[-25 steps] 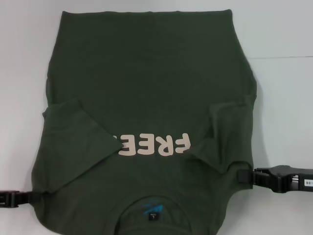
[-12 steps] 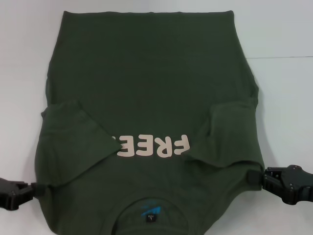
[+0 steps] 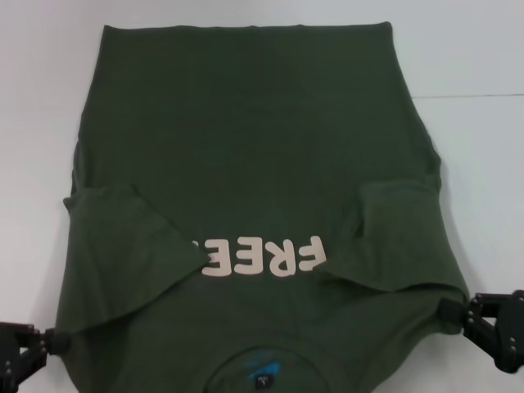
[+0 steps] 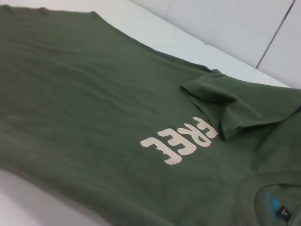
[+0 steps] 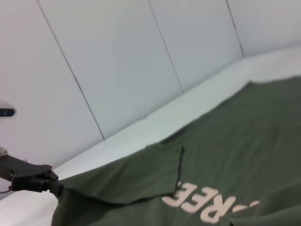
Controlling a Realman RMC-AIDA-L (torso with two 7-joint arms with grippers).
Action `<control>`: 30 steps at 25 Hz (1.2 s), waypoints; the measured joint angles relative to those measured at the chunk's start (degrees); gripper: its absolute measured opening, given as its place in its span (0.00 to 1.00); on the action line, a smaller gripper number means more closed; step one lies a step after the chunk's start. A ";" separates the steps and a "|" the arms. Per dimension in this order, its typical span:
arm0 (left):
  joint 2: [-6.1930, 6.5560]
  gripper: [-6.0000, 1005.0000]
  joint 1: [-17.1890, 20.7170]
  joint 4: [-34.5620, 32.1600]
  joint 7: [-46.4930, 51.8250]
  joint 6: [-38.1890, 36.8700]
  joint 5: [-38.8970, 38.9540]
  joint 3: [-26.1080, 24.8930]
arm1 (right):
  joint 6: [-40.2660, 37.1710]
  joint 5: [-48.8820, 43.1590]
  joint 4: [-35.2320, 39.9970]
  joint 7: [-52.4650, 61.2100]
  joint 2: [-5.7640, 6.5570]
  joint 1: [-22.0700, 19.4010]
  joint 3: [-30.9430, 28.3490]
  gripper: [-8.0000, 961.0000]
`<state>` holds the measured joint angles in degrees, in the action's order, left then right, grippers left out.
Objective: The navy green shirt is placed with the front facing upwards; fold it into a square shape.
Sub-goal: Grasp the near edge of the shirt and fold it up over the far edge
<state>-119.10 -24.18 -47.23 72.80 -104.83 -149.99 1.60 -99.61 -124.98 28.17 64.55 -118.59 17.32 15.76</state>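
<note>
The white surface (image 3: pixel 483 57) carries the dark olive-green cotton shirt (image 3: pixel 246 139), front up, both sleeves folded inward over the pink lettering (image 3: pixel 262 256). The left gripper (image 3: pixel 51 342) and right gripper (image 3: pixel 452 309) each have jaws pinching the shirt's shoulder edges.

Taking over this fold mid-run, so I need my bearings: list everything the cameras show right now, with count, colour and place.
navy green shirt: one, dark olive green, spread front-up over the table, collar toward the robot, both sleeves folded inward over the body.
"FREE" print: one, pale pink, on the chest, its left end hidden under the left sleeve flap.
neck label: one, dark with blue marking beside it, inside the collar at the near edge.
table: one, white, under the shirt.
wall panels: several, white, behind the table.
left gripper: one, black, at the shirt's near left edge.
right gripper: one, black, at the shirt's near right edge.
</note>
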 joint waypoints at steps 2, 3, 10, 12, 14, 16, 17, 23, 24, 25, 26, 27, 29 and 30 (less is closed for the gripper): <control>-0.13 0.03 0.71 0.01 -2.44 -0.54 0.00 -0.37 | -1.49 0.01 -0.14 -2.63 0.02 -1.01 -1.23 0.05; -0.19 0.03 1.07 0.00 -3.76 -0.88 0.00 -0.49 | -2.05 0.00 -0.22 -3.56 0.02 -1.42 -1.67 0.05; -0.37 0.03 2.13 -0.02 -10.26 -6.92 -0.01 -2.02 | -4.91 -0.01 -0.92 -9.95 -0.05 -5.92 -4.29 0.05; -0.31 0.03 2.27 -0.13 -10.64 -8.18 -0.07 -2.58 | -4.92 -0.02 -0.93 -10.69 -0.17 -7.14 -5.25 0.05; -0.31 0.03 2.76 -0.43 -10.83 -8.94 -0.43 -2.67 | -5.03 -0.04 -0.93 -11.48 -0.29 -8.30 -6.17 0.05; -0.38 0.03 3.04 -0.52 -10.84 -9.16 -0.64 -2.58 | -5.35 -0.04 -0.93 -11.88 -0.36 -9.07 -6.69 0.05; -0.50 0.03 3.52 -0.67 -10.83 -9.67 -0.83 -2.62 | -5.49 -0.05 -0.93 -11.99 -0.37 -9.34 -6.78 0.05; -0.52 0.03 3.87 -1.09 -10.71 -9.87 -0.86 -2.80 | -7.80 -0.65 -0.92 -14.90 -0.58 -10.13 -6.77 0.05; -0.52 0.03 3.87 -1.11 -10.59 -9.70 -0.80 -2.80 | -8.54 -0.67 -0.93 -15.67 -0.68 -10.36 -6.79 0.05; -0.52 0.03 3.79 -1.11 -10.43 -9.58 -0.65 -2.80 | -9.18 -0.67 -0.93 -16.46 -0.75 -10.56 -6.82 0.05; -0.52 0.03 3.72 -1.11 -10.32 -9.49 -0.52 -2.84 | -9.70 -0.67 -0.94 -17.15 -0.83 -10.77 -6.83 0.06; -0.52 0.03 3.48 -1.08 -10.13 -9.42 -0.31 -2.93 | -9.96 -0.63 -1.03 -17.76 -0.89 -10.92 -6.85 0.06; -0.41 0.03 3.08 -0.82 -9.97 -9.40 0.06 -3.72 | -9.88 -0.45 -1.36 -18.26 -0.91 -10.94 -6.93 0.06; -0.35 0.03 2.98 -0.73 -9.96 -9.39 0.29 -4.03 | -9.65 -0.42 -1.50 -18.25 -0.84 -10.82 -7.09 0.06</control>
<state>-119.45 -21.20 -47.96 62.84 -114.22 -149.71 -2.43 -109.26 -125.39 26.67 46.30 -119.42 6.50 8.67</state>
